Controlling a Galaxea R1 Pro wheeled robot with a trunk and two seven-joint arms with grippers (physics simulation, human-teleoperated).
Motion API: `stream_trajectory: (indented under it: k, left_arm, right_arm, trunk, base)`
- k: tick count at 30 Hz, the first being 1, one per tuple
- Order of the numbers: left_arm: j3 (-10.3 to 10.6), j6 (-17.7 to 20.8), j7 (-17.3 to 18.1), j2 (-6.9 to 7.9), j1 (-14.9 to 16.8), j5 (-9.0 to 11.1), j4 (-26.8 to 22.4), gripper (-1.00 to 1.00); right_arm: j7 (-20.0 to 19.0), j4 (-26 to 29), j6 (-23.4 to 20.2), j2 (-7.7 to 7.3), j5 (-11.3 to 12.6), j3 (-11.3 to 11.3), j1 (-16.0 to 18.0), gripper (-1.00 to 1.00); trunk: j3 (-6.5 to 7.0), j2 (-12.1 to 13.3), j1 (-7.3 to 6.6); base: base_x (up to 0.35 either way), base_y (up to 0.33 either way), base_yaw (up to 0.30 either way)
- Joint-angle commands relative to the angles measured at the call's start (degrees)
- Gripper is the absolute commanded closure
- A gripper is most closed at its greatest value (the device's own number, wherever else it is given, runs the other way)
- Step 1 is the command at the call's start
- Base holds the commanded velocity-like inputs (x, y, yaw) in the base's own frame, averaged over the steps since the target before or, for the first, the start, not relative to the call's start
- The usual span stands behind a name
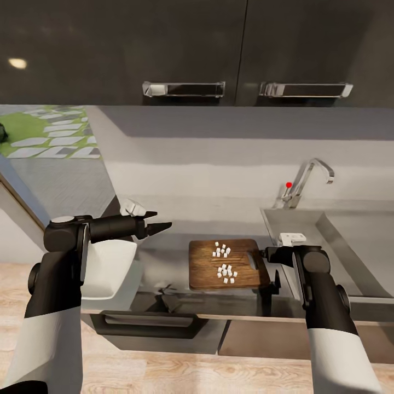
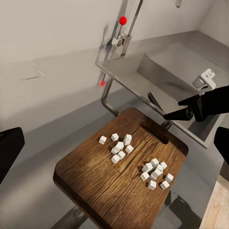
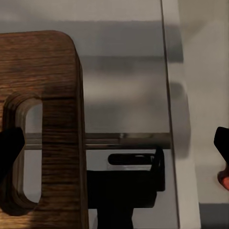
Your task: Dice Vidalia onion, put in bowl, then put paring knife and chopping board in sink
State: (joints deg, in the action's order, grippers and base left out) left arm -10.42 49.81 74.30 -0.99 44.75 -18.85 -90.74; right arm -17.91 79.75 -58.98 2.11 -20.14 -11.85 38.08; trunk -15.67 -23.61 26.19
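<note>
The brown chopping board (image 1: 227, 265) lies on the countertop (image 1: 164, 257) just left of the sink (image 1: 328, 241). Two clusters of white diced onion (image 1: 223, 261) sit on it. The white bowl (image 1: 109, 268) stands at the left, partly under my left forearm. My left gripper (image 1: 160, 221) hovers open above the counter between bowl and board. Its camera looks down on the board (image 2: 119, 176) and the dice (image 2: 136, 155). My right gripper (image 1: 268, 254) is open at the board's slotted end (image 3: 28, 143), one finger over the slot. A dark pointed shape (image 2: 153, 99), perhaps the paring knife, lies by the sink rim.
A curved chrome tap (image 1: 309, 178) with a red knob (image 1: 288, 185) stands behind the sink. Dark wall cabinets (image 1: 219, 49) hang overhead. A drawer handle (image 1: 148, 323) runs below the counter's front edge. A wooden floor lies in front.
</note>
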Motion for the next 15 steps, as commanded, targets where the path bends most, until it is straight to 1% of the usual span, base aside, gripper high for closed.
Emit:
stream_trajectory:
  k: [1, 6, 11, 15]
  left_arm:
    - [-0.13, 0.55, 0.58, -0.07, 0.08, -0.57, -0.06, -1.00]
    - [-0.15, 0.55, 0.58, -0.07, 0.08, -0.57, -0.06, -1.00]
    - [-0.13, 0.55, 0.58, -0.07, 0.08, -0.57, -0.06, -1.00]
    - [-0.13, 0.55, 0.58, -0.07, 0.08, -0.57, -0.06, -1.00]
  right_arm:
    - [-0.58, 0.06, -0.17, 0.07, -0.60, -0.11, 0.06, -1.00]
    - [-0.61, 0.06, -0.17, 0.04, -0.60, -0.11, 0.06, -1.00]
    - [-0.63, 0.06, -0.17, 0.06, -0.60, -0.11, 0.06, -1.00]
    - [-0.64, 0.06, -0.17, 0.03, -0.61, -0.11, 0.06, -1.00]
  trunk:
    - [-0.16, -0.12, 0.03]
    - [-0.38, -0.12, 0.03]
    - [-0.60, -0.12, 0.03]
    - [-0.66, -0.12, 0.03]
  base:
    - [0.000, 0.000, 0.000]
    - [0.000, 0.001, 0.000]
    - [0.000, 0.104, 0.000]
    - [0.000, 0.018, 0.000]
